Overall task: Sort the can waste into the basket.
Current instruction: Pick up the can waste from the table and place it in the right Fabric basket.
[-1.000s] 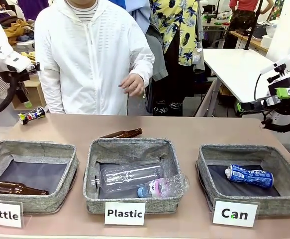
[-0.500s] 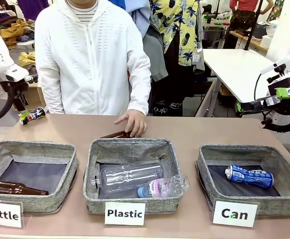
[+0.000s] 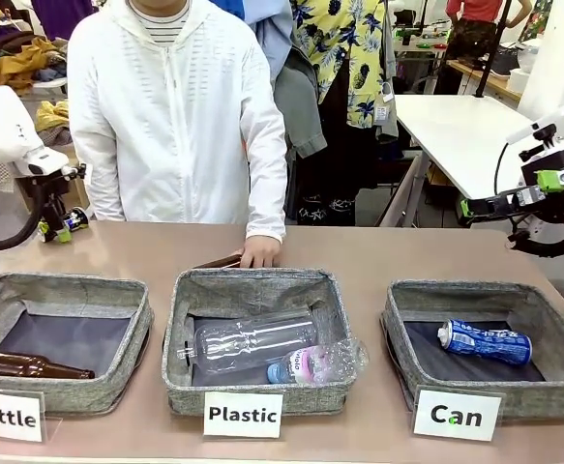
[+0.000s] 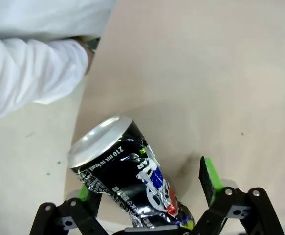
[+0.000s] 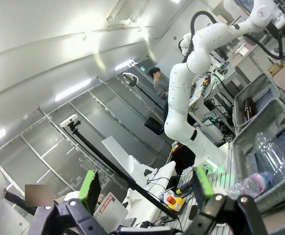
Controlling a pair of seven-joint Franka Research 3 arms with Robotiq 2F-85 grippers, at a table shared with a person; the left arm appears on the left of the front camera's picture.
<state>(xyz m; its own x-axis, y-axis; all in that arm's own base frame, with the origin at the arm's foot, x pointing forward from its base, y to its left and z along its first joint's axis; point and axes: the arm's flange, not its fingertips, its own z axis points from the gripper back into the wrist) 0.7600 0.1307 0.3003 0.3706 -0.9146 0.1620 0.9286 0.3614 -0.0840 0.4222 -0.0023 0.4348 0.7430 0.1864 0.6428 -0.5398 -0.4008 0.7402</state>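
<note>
The dark can (image 4: 125,171) lies on its side at the table's far left, silver top toward the person's sleeve. My left gripper (image 4: 147,188) is open and straddles it, one green pad on each side without pressing. From the front, that gripper (image 3: 54,232) hangs low over the dark can (image 3: 75,219), hiding part of it. The blue can (image 3: 485,342) lies inside the grey basket (image 3: 475,292) carded "Can" at the right. My right gripper (image 3: 509,193) is raised off the table's right end, open and holding nothing, its pads (image 5: 89,190) spread wide.
The "Plastic" basket (image 3: 252,282) in the middle holds clear bottles. In the "Bottle" basket (image 3: 64,286) at the left lies one brown bottle. The person's hand (image 3: 260,253) rests on another brown bottle (image 3: 219,261) just behind the middle basket.
My left arm has come down and its gripper now straddles the dark can. The person's hand dropped onto the brown bottle behind the middle basket. The right arm stayed still.
</note>
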